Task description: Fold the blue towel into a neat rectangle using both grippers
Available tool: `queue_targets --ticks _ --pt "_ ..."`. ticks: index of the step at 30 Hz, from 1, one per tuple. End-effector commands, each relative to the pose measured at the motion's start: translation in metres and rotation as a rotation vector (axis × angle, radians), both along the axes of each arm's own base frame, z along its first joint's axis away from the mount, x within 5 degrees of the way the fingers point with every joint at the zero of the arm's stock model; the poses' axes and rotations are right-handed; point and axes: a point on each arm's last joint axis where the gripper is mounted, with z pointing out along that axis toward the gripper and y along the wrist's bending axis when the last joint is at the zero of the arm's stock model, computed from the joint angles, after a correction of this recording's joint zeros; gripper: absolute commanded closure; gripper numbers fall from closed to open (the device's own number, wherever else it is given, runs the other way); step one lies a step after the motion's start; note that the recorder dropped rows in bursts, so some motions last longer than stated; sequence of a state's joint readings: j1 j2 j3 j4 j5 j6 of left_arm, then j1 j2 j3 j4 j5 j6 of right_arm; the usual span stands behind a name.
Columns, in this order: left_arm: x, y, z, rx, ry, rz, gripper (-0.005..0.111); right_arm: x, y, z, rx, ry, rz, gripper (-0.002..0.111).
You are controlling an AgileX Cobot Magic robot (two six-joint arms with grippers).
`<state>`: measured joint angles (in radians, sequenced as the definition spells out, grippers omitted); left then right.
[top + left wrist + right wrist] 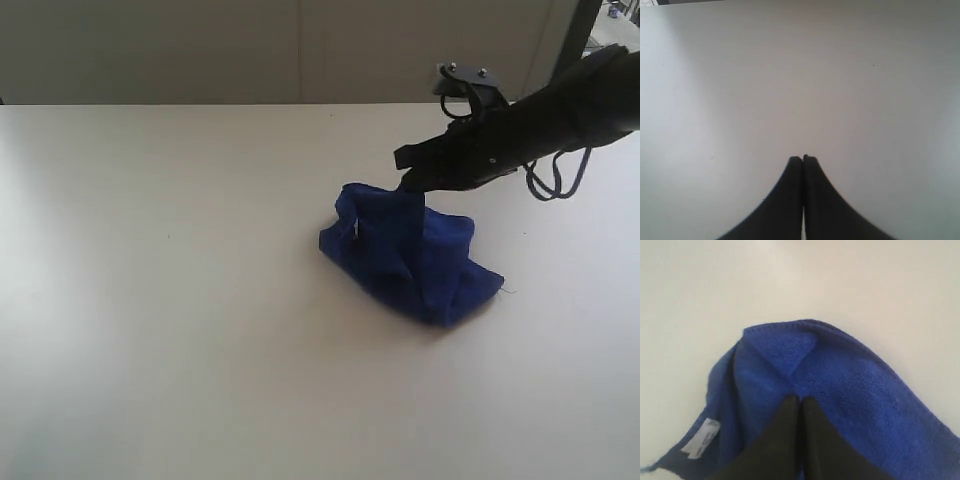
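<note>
The blue towel (410,255) lies crumpled in a heap right of the table's middle, with one part pulled up into a peak. My right gripper (408,183) reaches in from the right and is shut on that raised part. In the right wrist view the black fingertips (800,399) pinch a fold of the blue towel (855,375), and its small white label (701,439) hangs at a lower corner. My left gripper (803,158) is shut with nothing in it, over bare table (790,75). The left arm does not show in the exterior view.
The pale table (150,300) stretches wide to the left and front of the towel. A light wall stands behind its far edge. The right arm's cables (560,180) hang in loops above the table's right side.
</note>
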<state>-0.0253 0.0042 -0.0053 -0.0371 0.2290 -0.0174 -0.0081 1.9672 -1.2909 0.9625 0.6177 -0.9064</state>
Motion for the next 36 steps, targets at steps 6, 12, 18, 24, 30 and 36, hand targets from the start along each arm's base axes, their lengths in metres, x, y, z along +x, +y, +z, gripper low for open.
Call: queue_targets --ticks 6,12,18,24,30,36 --pt "0.000 0.000 -0.002 -0.011 0.004 0.004 0.107 -0.054 -0.002 0.025 -0.006 -0.008 -0.024 0.108" --pt "0.000 0.000 -0.002 -0.011 0.004 0.004 0.107 -0.073 -0.004 0.013 -0.024 0.043 -0.035 0.108" --pt "0.000 0.000 -0.002 -0.011 0.004 0.004 0.107 -0.073 -0.003 0.013 -0.022 0.043 -0.037 0.108" --pt "0.000 0.000 -0.002 -0.011 0.004 0.004 0.107 -0.073 -0.003 0.013 -0.021 0.044 -0.036 0.108" --pt "0.000 0.000 -0.001 -0.011 -0.008 0.006 0.107 -0.073 -0.003 0.013 -0.022 0.043 -0.035 0.108" --pt "0.003 0.001 0.010 -0.015 -0.128 0.019 0.107 -0.073 -0.003 0.013 -0.022 0.043 -0.035 0.108"
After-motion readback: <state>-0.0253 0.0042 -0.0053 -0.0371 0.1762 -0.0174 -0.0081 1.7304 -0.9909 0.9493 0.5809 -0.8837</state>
